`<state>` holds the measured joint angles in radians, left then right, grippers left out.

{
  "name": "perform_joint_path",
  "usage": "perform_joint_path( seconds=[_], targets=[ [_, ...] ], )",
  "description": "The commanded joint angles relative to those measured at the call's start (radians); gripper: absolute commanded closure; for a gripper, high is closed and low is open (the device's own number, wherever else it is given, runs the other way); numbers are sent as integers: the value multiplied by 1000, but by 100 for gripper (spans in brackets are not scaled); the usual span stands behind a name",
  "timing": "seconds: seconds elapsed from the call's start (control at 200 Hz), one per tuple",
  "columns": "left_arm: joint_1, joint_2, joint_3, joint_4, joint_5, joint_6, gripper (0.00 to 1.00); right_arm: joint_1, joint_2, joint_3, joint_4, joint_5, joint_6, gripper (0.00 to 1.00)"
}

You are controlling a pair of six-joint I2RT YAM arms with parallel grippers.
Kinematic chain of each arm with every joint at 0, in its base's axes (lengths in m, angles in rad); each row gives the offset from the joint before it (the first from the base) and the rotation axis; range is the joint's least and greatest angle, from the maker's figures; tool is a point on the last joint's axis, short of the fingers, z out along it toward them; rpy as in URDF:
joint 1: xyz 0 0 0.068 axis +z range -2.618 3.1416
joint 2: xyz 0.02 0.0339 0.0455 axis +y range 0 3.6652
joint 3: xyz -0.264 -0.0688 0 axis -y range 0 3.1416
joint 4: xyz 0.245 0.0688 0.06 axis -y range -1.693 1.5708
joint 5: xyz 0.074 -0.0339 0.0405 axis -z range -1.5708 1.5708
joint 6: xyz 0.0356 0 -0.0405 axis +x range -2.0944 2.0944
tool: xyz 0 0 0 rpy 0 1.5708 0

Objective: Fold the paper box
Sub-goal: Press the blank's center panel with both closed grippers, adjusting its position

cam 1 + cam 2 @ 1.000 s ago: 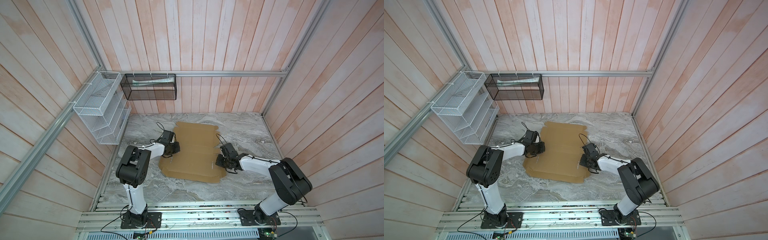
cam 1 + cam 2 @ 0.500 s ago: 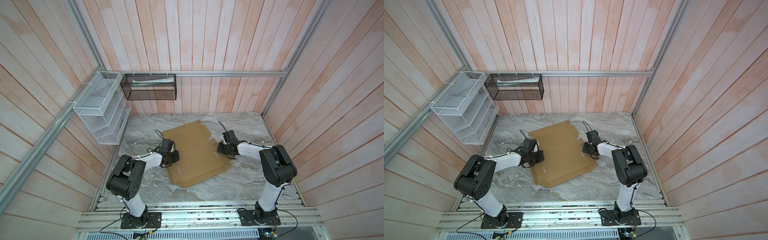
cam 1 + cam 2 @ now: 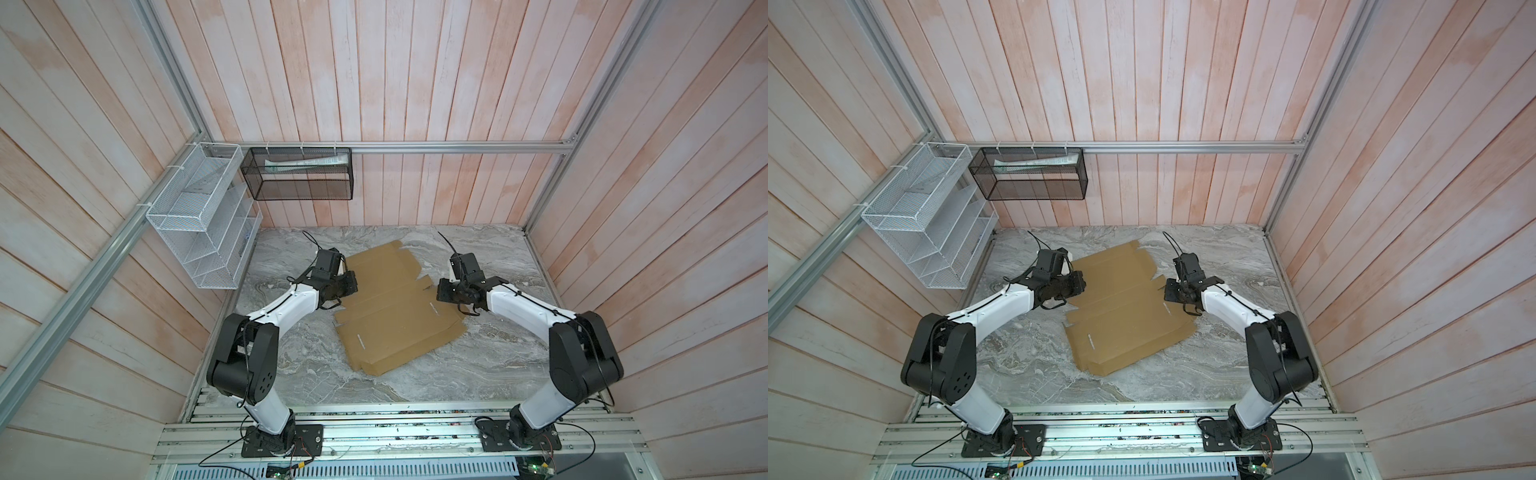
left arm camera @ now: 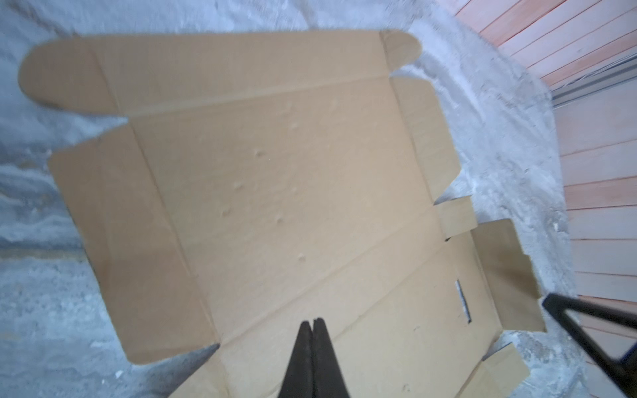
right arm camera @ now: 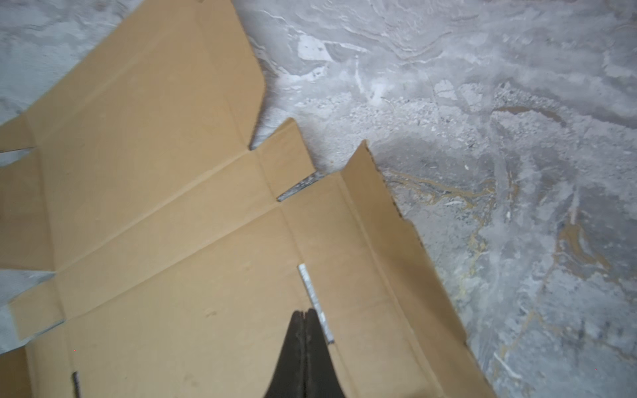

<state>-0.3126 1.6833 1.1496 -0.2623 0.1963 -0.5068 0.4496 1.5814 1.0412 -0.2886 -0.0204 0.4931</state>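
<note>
The paper box (image 3: 395, 307) is lying unfolded and flat in the middle of the grey marbled table (image 3: 490, 365), turned at a slant to the table's edges in both top views (image 3: 1125, 307). Only the two arms are standing close to it, one at each long side. Farther out, a white wire rack (image 3: 199, 220) is hanging on the left wall and a black mesh basket (image 3: 299, 178) with papers (image 3: 307, 162) in it is hanging on the back wall, both well apart from the sheet. Plank walls (image 3: 415, 83) are closing in the table on three sides.

The sheet is showing plain tan cardboard with creases running across it, rounded flaps (image 4: 58, 75) at its far end and narrow cut slots. In the left wrist view the wide middle panel (image 4: 275, 172) is carrying a few small dents.

The left gripper (image 4: 313, 322) is sitting over the sheet's left edge, its jaws pressed together and holding nothing, the tips pointing at a crease on the panel. The right gripper (image 5: 303, 313) is sitting over the opposite edge, likewise closed and empty, its tips just beside a slot (image 5: 315, 303). Neither pair of tips is touching the cardboard. In a top view the sheet is lying between the two, left (image 3: 347, 286) and right (image 3: 446, 293).
</note>
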Motion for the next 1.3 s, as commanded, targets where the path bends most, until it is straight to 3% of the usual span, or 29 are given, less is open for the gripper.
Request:
perform_joint_path(
  seconds=[0.0, 0.25, 0.46, 1.295],
  targets=[
    [6, 72, 72, -41, -20, 49, 100, 66, -68, -76, -41, 25, 80, 100],
    [6, 215, 194, -40, -23, 69, 100, 235, -164, -205, -23, 60, 273, 100],
    [6, 286, 197, -21, -27, 62, 100, 315, -149, -259, 14, 48, 357, 100],
    [15, 281, 38, 25, -61, 32, 100, 331, 24, -305, 106, -4, 380, 100]
  ],
)
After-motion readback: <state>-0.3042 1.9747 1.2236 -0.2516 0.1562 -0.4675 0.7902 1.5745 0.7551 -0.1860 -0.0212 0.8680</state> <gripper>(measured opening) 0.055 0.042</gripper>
